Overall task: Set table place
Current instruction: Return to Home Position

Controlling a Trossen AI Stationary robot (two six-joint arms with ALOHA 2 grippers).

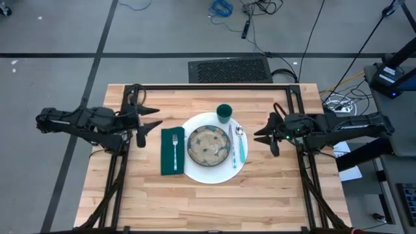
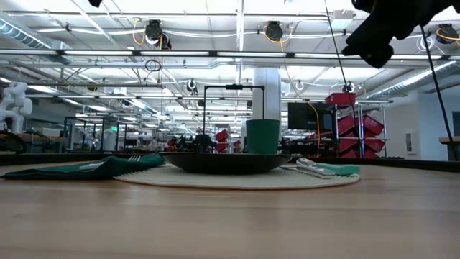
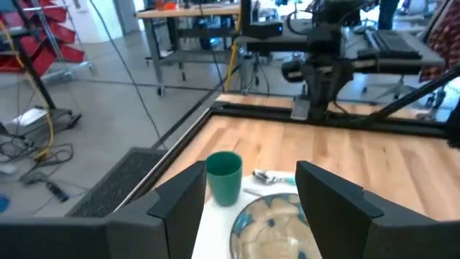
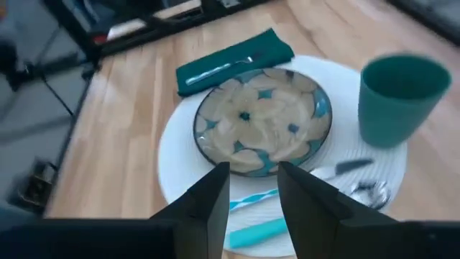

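Observation:
The white plate (image 1: pixel 214 170) lies flat at the middle of the wooden table (image 1: pixel 214 208). The speckled bowl (image 1: pixel 208 144) stands on the plate. The knife (image 1: pixel 233 148) and the teal-handled spoon (image 1: pixel 242 149) lie on the plate's right part. The green cup (image 1: pixel 224 113) stands upright at the plate's far rim. The fork (image 1: pixel 175 144) lies on the dark green napkin (image 1: pixel 173 156), left of the plate. My left gripper (image 1: pixel 158 117) hovers open, left of the napkin's far end. My right gripper (image 1: pixel 261 130) hovers open, right of the spoon. Both touch nothing.
A black metal frame (image 1: pixel 214 86) runs along the table's edges. Bare wood lies between the plate and the near edge (image 1: pixel 214 201). A dark floor grate (image 1: pixel 231 69) and cables lie beyond the far edge.

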